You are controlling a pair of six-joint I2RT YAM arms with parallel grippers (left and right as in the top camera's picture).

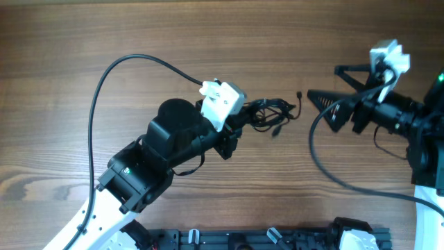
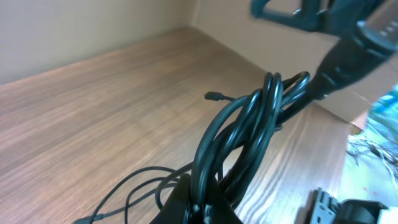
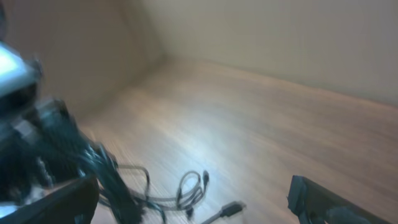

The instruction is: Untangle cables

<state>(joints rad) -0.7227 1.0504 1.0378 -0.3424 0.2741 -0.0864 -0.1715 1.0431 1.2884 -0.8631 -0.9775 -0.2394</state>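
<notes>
One cable bundle (image 1: 269, 111), two grippers (image 1: 243, 122) (image 1: 322, 81)

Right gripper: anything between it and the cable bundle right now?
Only bare wooden table lies between the open right gripper and the cable bundle, apart from the bundle's own stray plug end. The overhead view shows it.

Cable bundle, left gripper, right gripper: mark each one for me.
cable bundle (image 1: 272, 113), overhead, middle of the tangle.
left gripper (image 2: 198, 204), left wrist view, fingertips clamped on the bundle.
right gripper (image 1: 322, 82), overhead, gap between its open fingertips.
</notes>
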